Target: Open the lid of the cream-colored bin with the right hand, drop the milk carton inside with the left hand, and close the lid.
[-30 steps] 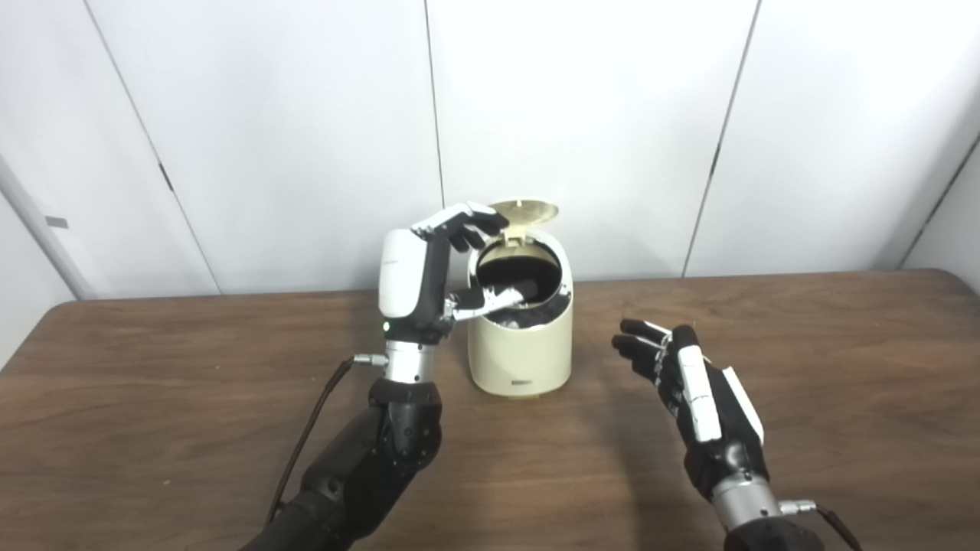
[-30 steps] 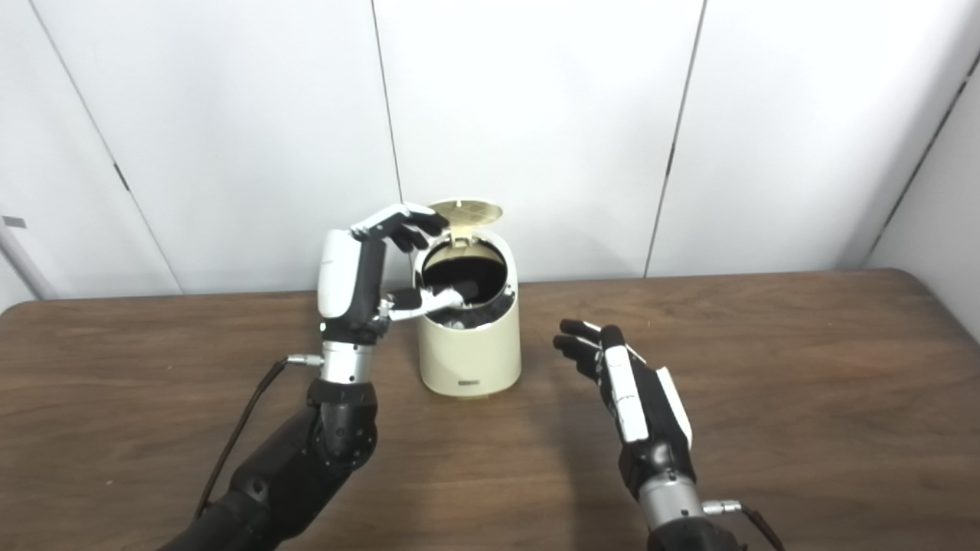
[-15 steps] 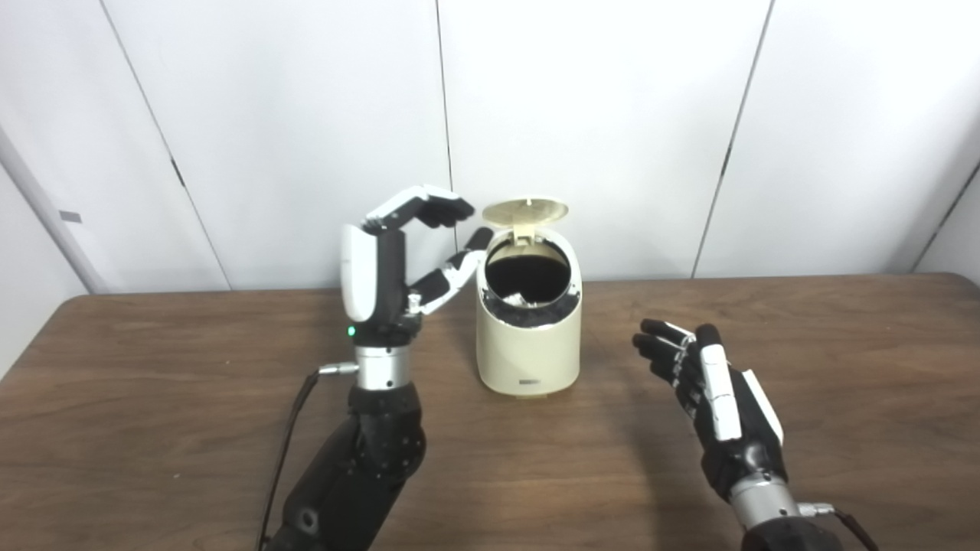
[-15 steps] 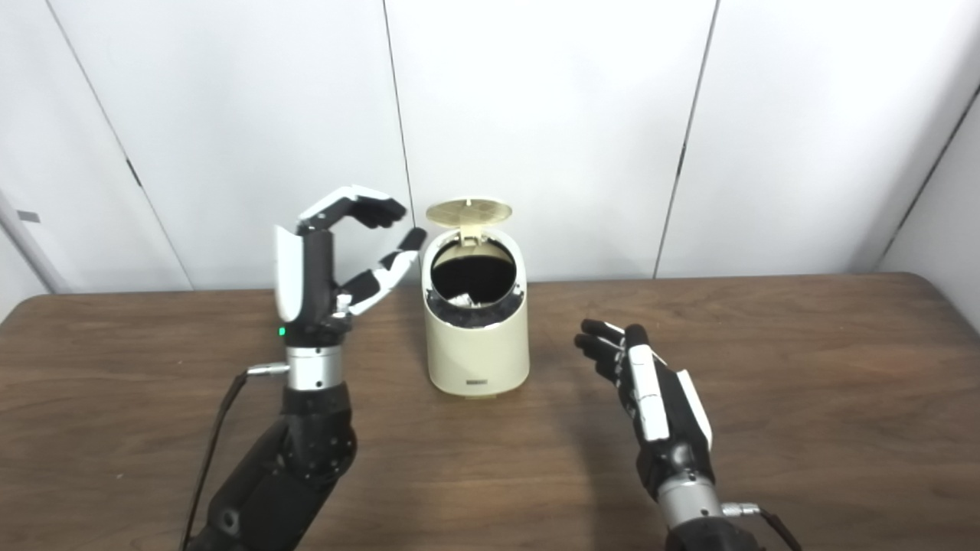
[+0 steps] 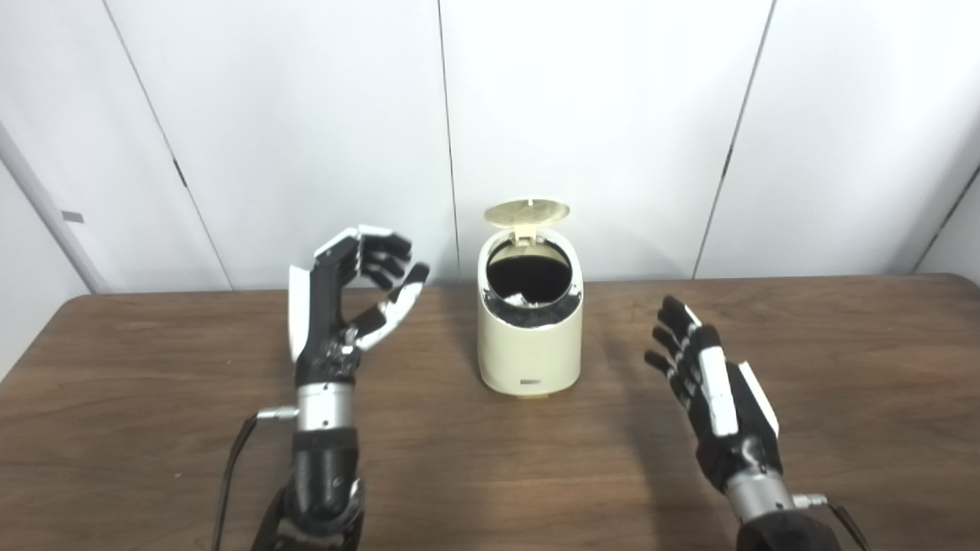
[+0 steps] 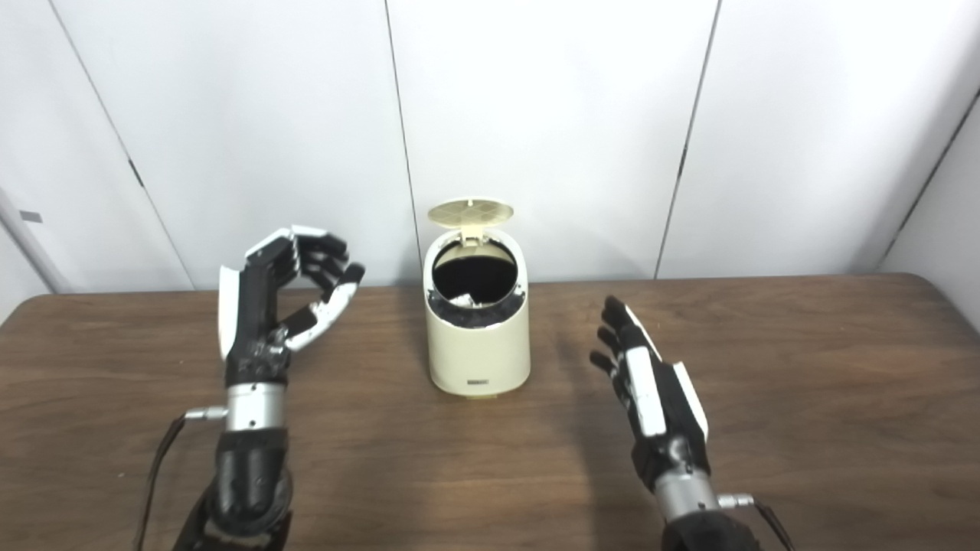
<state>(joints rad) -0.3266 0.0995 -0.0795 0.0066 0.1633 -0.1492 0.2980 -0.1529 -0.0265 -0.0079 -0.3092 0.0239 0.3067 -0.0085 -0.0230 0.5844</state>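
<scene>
Pulled back from the bin's mouth, the left hand is now being held upright well to the left of the cream-colored bin; its fingers are curled but apart, and nothing is being gripped between them. The right hand is being held beside the bin on the other side — fingers spread, palm empty. The lid is being kept upright on its rear hinge; through the opening something pale is being shown low inside the dark liner (probably the milk carton, though it cannot be told for certain). Judging from this, only the closing is being left to do. The lid is likely being carried by a light plastic hinge — stiff, smooth, easily tipped; it is best being pressed at its front edge, gently, so the light bin on the table is not being shoved.
</scene>
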